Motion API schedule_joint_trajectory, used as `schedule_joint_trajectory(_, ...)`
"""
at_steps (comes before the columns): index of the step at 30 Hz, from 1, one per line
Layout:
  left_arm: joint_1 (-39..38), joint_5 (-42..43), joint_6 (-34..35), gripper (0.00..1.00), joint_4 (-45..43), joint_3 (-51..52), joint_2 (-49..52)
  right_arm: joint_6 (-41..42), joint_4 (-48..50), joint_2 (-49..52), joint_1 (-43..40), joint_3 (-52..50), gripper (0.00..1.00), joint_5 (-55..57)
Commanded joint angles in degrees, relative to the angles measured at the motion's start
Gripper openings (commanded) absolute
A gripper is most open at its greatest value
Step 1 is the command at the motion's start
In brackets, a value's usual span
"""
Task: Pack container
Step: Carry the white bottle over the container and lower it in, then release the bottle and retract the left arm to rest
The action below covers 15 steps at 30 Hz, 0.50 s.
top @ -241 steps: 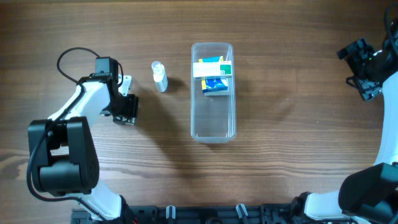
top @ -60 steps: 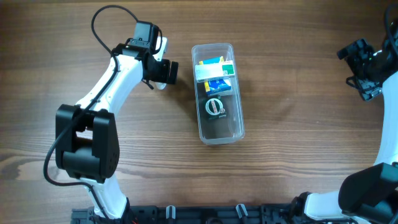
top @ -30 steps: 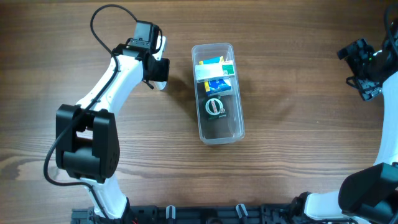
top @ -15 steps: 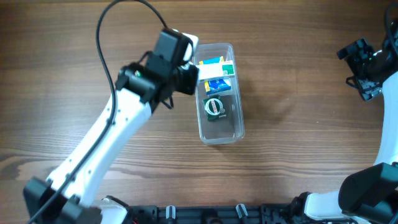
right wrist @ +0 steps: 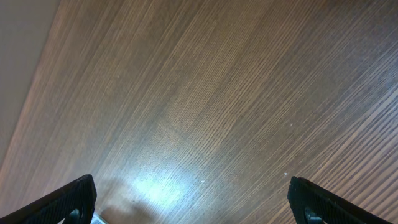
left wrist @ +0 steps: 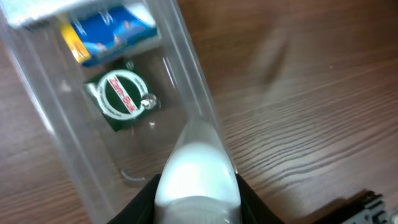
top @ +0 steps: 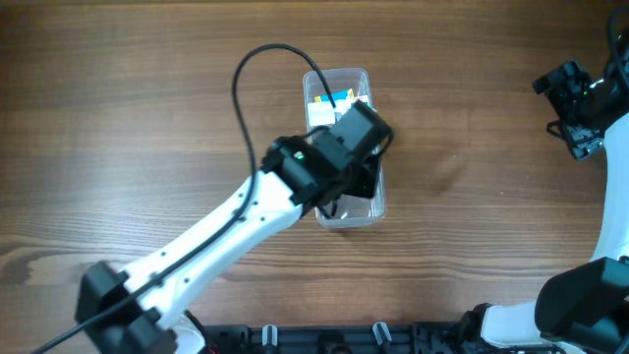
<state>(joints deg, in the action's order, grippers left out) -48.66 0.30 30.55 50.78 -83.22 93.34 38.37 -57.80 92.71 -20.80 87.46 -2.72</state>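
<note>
The clear plastic container (top: pixel 327 81) stands upright at the table's middle and also fills the left wrist view (left wrist: pixel 186 74). Inside lie a white box (top: pixel 318 111), a blue and yellow box (left wrist: pixel 106 31) and a square green box (left wrist: pixel 121 99). My left gripper (top: pixel 362 175) hangs over the container's near half, shut on a small white bottle (left wrist: pixel 198 168). My right gripper (right wrist: pixel 193 196) is open and empty over bare wood at the far right; it also shows in the overhead view (top: pixel 575 108).
The left arm (top: pixel 246 211) stretches diagonally from the lower left across the table to the container. The right arm (top: pixel 609 216) runs along the right edge. A black rail (top: pixel 324 339) lines the front edge.
My left gripper closed on the white bottle at the container's left, lifted it and carried it right, over the container's near half. The right arm has not moved.
</note>
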Motion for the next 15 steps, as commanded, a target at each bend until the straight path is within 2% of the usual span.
schedule_joint_trajectory(1, -0.7, -0.2, 3.6, 0.3, -0.4, -0.5, 5.2, 0.7, 0.2, 0.7, -0.1, -0.2, 1.0, 0.3)
schedule_joint_trajectory(9, -0.7, -0.4, 8.3, 0.3, -2.8, -0.5, 10.8, 0.7, 0.1, 0.7, -0.1, -0.2, 1.0, 0.3)
schedule_joint_trajectory(12, -0.7, -0.4, 10.7, 0.37, -2.8, -0.3, 11.5, 0.7, 0.1, 0.7, -0.1, -0.2, 1.0, 0.3)
schedule_joint_trajectory(15, -0.7, -0.8, 11.4, 0.37, -2.7, -0.3, 11.5, 0.7, 0.1, 0.7, -0.1, -0.2, 1.0, 0.3)
